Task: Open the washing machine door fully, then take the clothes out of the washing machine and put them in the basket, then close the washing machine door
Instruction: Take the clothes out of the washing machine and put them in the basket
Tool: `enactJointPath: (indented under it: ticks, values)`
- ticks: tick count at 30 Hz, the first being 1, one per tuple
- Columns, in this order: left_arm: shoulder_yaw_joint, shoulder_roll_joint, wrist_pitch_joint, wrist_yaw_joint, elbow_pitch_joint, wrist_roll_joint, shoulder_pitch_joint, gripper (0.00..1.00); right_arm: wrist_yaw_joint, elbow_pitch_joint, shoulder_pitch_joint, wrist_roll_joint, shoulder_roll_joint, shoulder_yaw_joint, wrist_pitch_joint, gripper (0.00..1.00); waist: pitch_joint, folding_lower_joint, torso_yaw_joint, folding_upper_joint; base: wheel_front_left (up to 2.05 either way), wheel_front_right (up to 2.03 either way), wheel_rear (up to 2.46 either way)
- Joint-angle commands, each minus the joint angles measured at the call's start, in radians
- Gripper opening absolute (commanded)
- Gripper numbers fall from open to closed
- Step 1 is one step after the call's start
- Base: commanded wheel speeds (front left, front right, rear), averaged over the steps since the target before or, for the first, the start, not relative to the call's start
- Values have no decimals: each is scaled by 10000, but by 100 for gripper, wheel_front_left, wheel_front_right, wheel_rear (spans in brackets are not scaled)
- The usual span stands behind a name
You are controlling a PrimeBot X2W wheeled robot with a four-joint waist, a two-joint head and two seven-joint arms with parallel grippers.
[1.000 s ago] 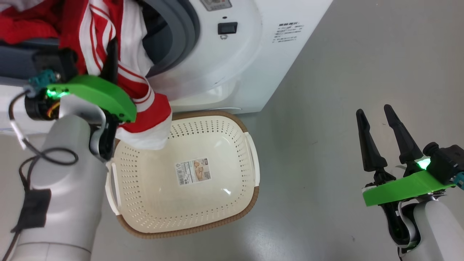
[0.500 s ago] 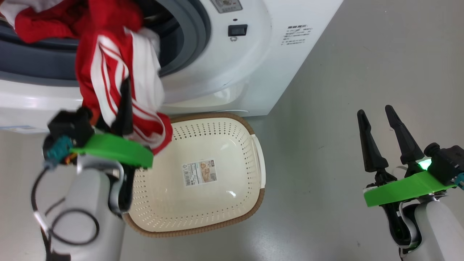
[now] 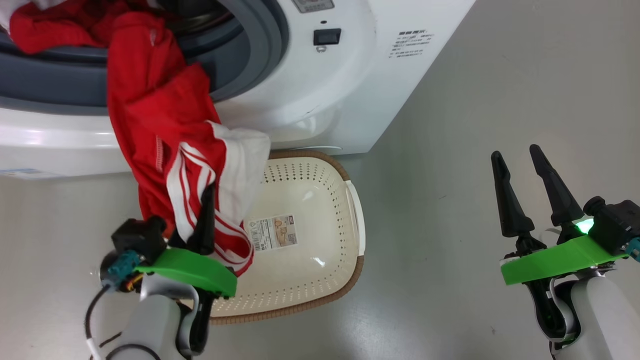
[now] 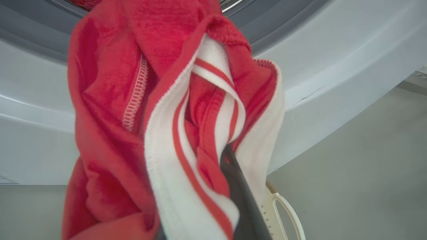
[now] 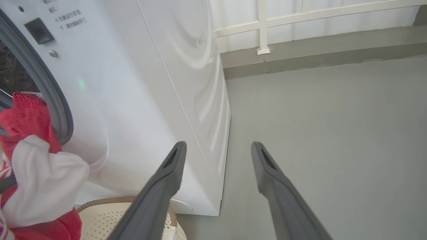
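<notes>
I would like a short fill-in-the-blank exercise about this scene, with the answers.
The left gripper is shut on the red and white ____.
These trail from the washing machine down over the cream ____.
The right gripper holds nothing; its jaws stand ____.
Missing words: clothes; basket; open.

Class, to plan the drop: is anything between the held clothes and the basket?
Nothing visible does. The left gripper holds the clothes over the open basket; their upper end drapes over the rim of the washing machine.
</notes>
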Motion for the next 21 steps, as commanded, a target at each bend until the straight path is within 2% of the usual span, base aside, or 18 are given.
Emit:
enactJointPath:
  ticks: [1,11,21]
  values:
    - [155,121,-88,63,-53,-24,197,0,63,-224,97,5,-103,243,-63,100,49,0,-45,0,0,0,0]
    - [-424,119,-89,-49,1766,-367,-269,0,63,-232,1,20,-47,243,-63,100,270,0,-308,0,0,0,0]
    - [-850,119,-89,-428,3966,-664,-1068,0,63,-224,-99,43,71,277,-63,100,481,0,-613,0,0,0,0]
